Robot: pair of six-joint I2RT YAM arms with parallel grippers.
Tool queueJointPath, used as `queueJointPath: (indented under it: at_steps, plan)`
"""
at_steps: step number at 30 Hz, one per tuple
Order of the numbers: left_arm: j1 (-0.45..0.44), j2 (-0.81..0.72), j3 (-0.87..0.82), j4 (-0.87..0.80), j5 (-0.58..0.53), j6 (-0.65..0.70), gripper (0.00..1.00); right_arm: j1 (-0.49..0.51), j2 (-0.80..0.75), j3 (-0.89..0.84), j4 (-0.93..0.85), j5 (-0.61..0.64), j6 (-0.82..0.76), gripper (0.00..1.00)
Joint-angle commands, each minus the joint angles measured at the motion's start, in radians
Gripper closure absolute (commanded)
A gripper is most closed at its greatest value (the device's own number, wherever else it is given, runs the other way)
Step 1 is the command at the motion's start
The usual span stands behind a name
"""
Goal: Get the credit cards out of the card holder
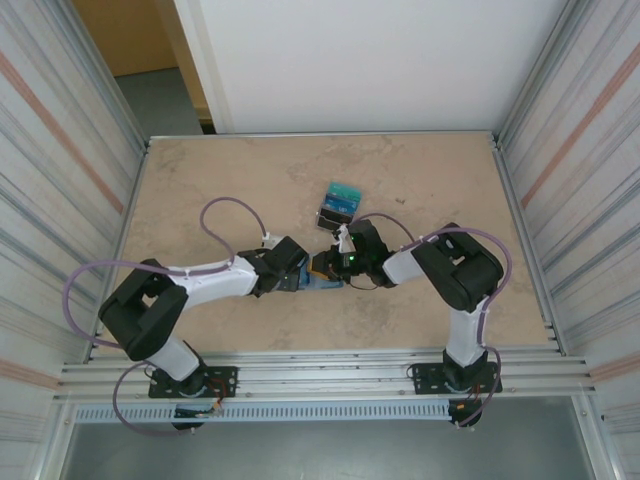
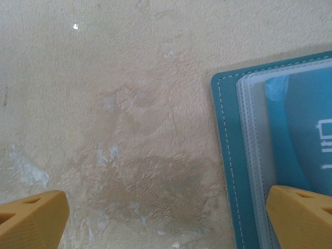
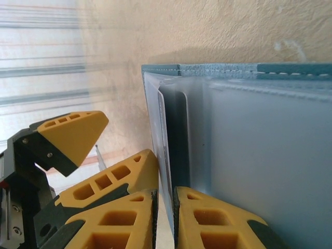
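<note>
The slate-blue card holder (image 1: 326, 283) lies open on the table between both grippers. In the left wrist view its stitched border (image 2: 227, 155) and pale slots hold a teal credit card (image 2: 295, 129). My left gripper (image 2: 166, 223) is wide open; its right finger (image 2: 301, 218) rests on the holder and its left finger (image 2: 31, 218) is over bare table. My right gripper (image 3: 166, 218) is slightly open at the thin pale edge of a card (image 3: 163, 145) sticking out of a slot of the holder (image 3: 290, 70). The left gripper's fingers (image 3: 72, 135) stand close beside it.
A small dark tray (image 1: 333, 216) with teal cards (image 1: 345, 191) in it sits just behind the grippers. Corrugated metal walls close in the left and right sides of the beige table (image 1: 230, 180). The arm cables loop over the table near both wrists.
</note>
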Motion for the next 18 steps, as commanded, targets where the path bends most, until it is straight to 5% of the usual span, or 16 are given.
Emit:
queueJointPath:
  at_steps: [1, 18]
  plan:
    - [0.006, 0.030, 0.013, -0.039, 0.000, -0.018, 0.02, 0.005, 0.032, -0.005, 0.091, -0.029, 0.041, 0.82]
    - [0.006, 0.018, 0.013, -0.054, -0.008, -0.016, 0.01, -0.017, 0.019, -0.035, 0.144, -0.036, 0.052, 0.89]
